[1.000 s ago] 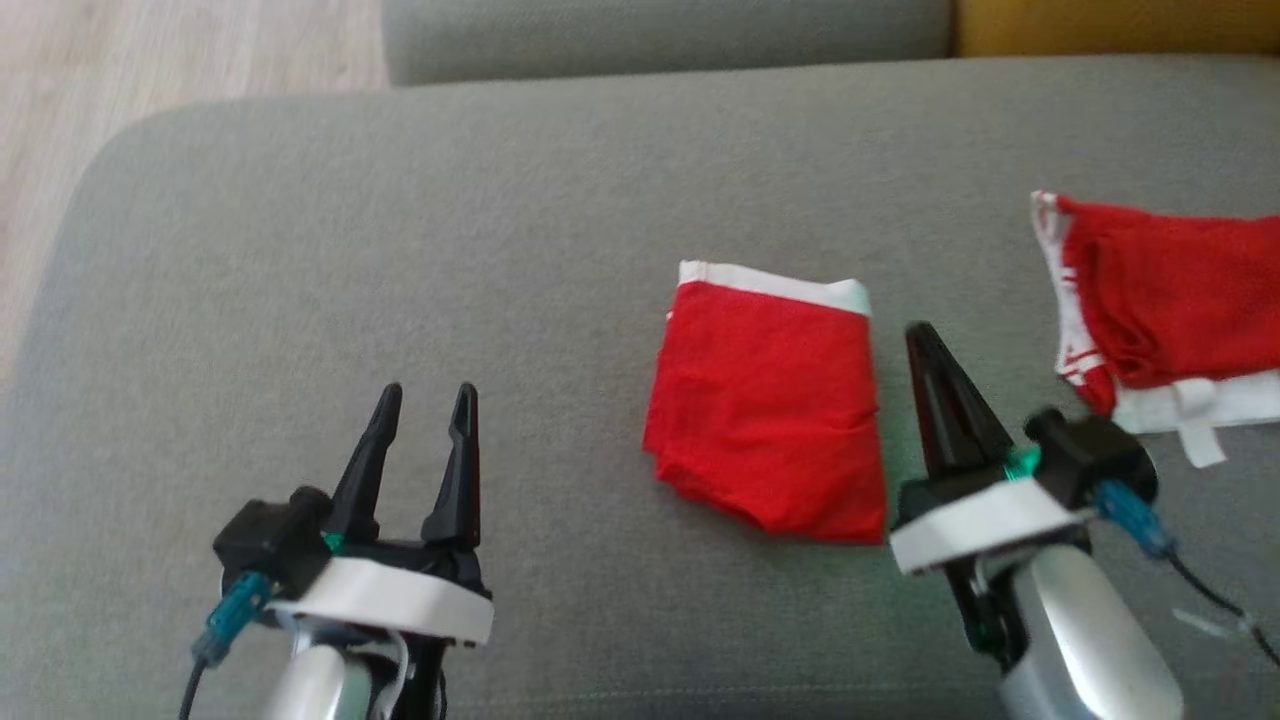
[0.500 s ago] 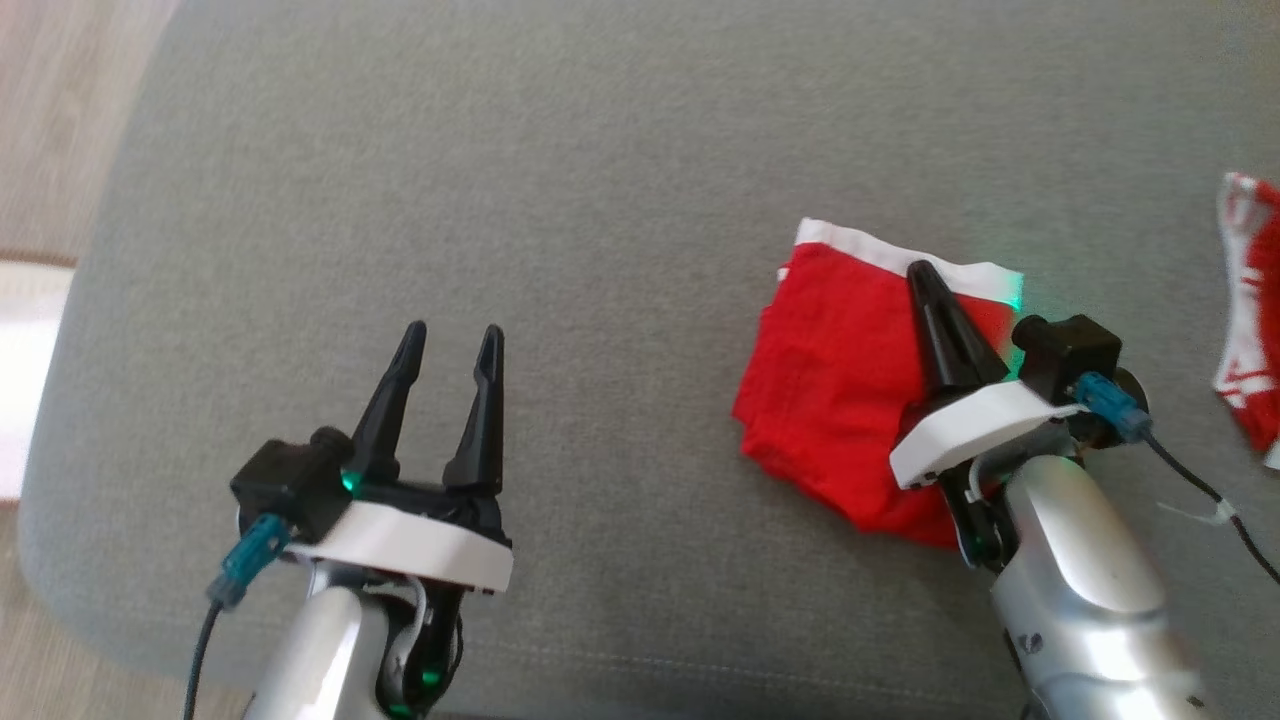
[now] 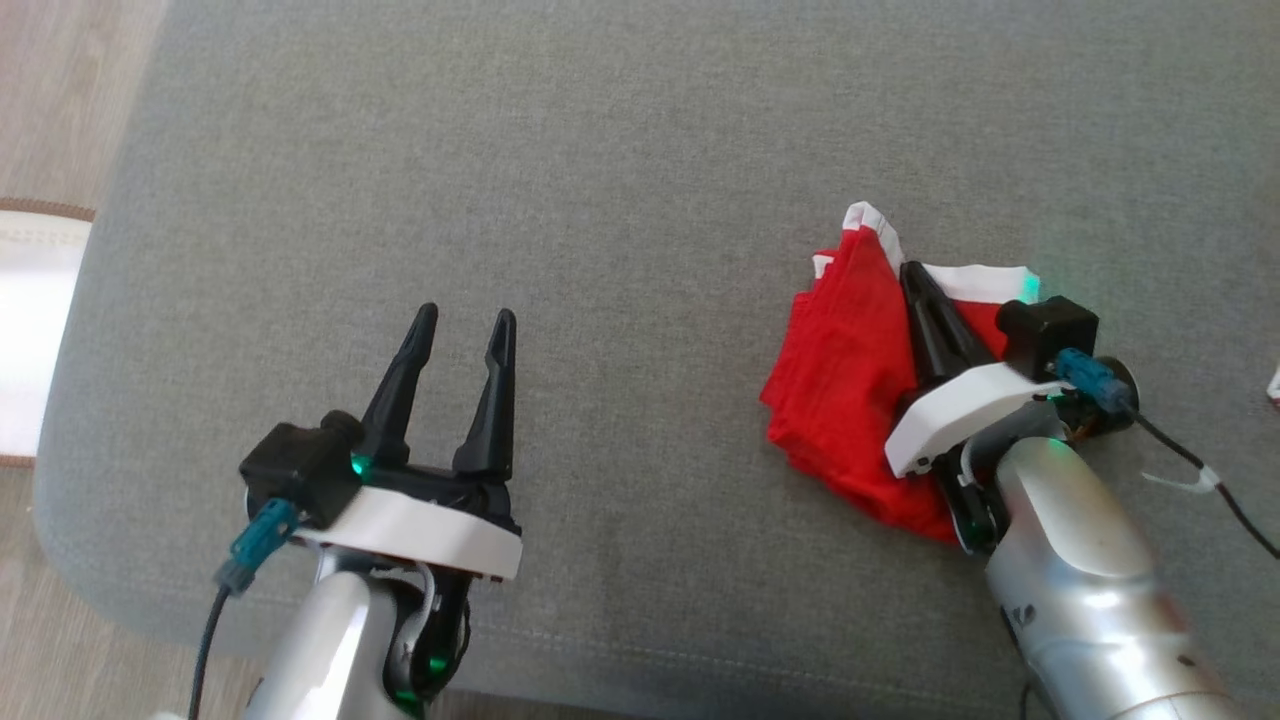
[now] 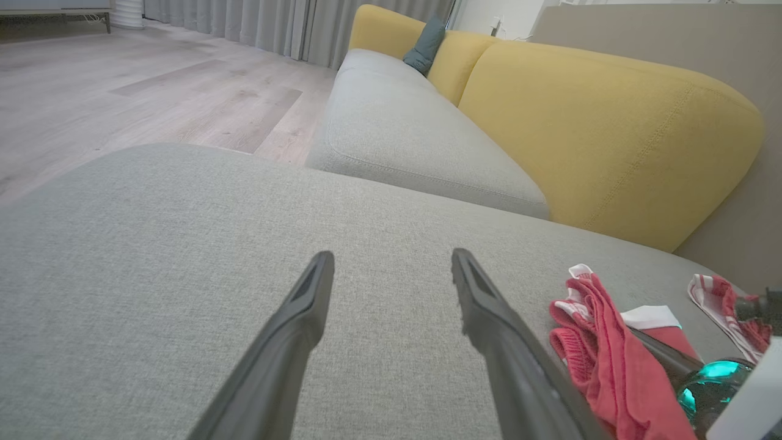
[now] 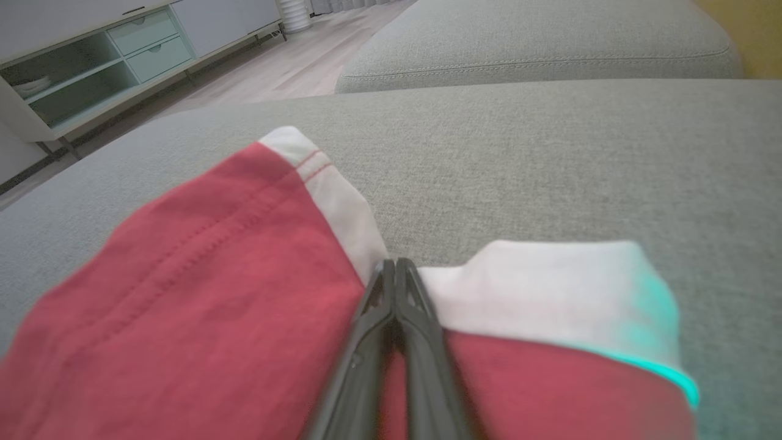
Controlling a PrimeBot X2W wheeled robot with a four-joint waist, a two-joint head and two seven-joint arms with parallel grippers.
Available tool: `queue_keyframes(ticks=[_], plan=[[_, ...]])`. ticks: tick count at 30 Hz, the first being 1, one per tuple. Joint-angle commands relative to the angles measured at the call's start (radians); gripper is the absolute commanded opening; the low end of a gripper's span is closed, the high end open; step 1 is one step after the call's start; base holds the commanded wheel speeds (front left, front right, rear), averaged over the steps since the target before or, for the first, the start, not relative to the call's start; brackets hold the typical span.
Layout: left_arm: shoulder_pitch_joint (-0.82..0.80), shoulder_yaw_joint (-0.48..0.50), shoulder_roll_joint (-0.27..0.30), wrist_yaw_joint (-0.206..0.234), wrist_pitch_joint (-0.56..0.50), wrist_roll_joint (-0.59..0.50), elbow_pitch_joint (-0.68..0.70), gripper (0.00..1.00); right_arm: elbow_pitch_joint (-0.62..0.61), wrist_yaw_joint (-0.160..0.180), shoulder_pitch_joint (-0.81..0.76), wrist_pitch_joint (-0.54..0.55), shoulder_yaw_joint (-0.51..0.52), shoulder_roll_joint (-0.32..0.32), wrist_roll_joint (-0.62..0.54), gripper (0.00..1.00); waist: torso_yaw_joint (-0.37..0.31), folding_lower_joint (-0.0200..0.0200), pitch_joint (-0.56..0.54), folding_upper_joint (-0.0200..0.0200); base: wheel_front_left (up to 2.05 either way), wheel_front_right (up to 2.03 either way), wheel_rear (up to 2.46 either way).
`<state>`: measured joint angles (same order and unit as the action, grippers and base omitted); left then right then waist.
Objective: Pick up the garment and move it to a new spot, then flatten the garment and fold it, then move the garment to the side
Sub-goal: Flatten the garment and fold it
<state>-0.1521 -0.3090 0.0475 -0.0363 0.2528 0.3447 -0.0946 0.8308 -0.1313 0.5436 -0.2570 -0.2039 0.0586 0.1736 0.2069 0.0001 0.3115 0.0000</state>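
The garment (image 3: 840, 380) is a folded red piece with a white band, lying on the grey cushion (image 3: 600, 200) right of centre. My right gripper (image 3: 912, 275) is shut and lies on top of it, its tips at the white band. The cloth left of the fingers is bunched and its far corner stands up. The right wrist view has the shut tips (image 5: 391, 264) between the raised red fold (image 5: 214, 275) and the flat white band (image 5: 550, 281). My left gripper (image 3: 467, 318) hovers open over bare cushion to the left, nothing between its fingers (image 4: 305, 305).
A second red and white cloth (image 4: 715, 299) lies further right on the cushion. The cushion's front edge (image 3: 600, 670) is near my arms, with wood floor (image 3: 70, 100) and a white rug (image 3: 30, 330) to the left. A yellow backrest (image 4: 599, 122) rises behind.
The camera has tilted down and left. My shut right gripper has moved onto the garment, and the cloth has bunched with its far corner lifting. The left gripper stays open.
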Motion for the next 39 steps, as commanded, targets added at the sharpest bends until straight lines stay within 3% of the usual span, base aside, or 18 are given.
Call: queue_keyframes(ticks=[1,15,31,32,33,34,39], plan=[[-0.037,0.038,0.003,0.001,0.009,-0.006,0.027,1.00,0.005,0.001,-0.006,-0.005,-0.034,-0.008,0.007,0.00,-0.007,-0.0001,-0.011,0.0000,0.00,0.00,0.00],[0.024,0.069,0.003,0.016,0.009,0.007,0.032,1.00,-0.246,0.001,-0.087,-0.005,-0.070,-0.008,0.047,0.00,-0.140,-0.0001,-0.195,0.0000,0.00,0.00,0.00],[0.092,0.128,0.003,0.024,0.009,-0.003,0.055,1.00,-0.448,0.001,-0.307,-0.005,0.081,-0.008,-0.006,0.00,-0.253,-0.0001,-0.292,0.0000,0.00,0.00,0.00],[0.096,0.127,0.003,0.024,0.009,-0.004,0.056,1.00,-0.458,0.001,-0.320,-0.005,0.089,-0.008,-0.002,0.05,-0.256,-0.0001,-0.294,0.0000,0.00,0.00,0.00],[0.100,0.127,0.003,0.025,0.009,-0.005,0.056,1.00,-0.470,0.001,-0.334,-0.005,0.091,-0.008,0.000,0.84,-0.258,-0.0001,-0.295,0.0000,0.00,0.00,0.00],[0.104,0.125,0.003,0.024,0.009,-0.006,0.055,1.00,-0.479,0.001,-0.349,-0.005,0.094,-0.008,0.005,1.00,-0.259,-0.0001,-0.297,0.0000,0.00,0.00,0.00],[0.127,0.116,0.003,0.020,0.009,-0.012,0.037,1.00,-0.511,0.001,-0.410,-0.005,0.101,-0.008,0.003,1.00,-0.264,-0.0001,-0.301,0.0000,0.00,0.00,0.00]])
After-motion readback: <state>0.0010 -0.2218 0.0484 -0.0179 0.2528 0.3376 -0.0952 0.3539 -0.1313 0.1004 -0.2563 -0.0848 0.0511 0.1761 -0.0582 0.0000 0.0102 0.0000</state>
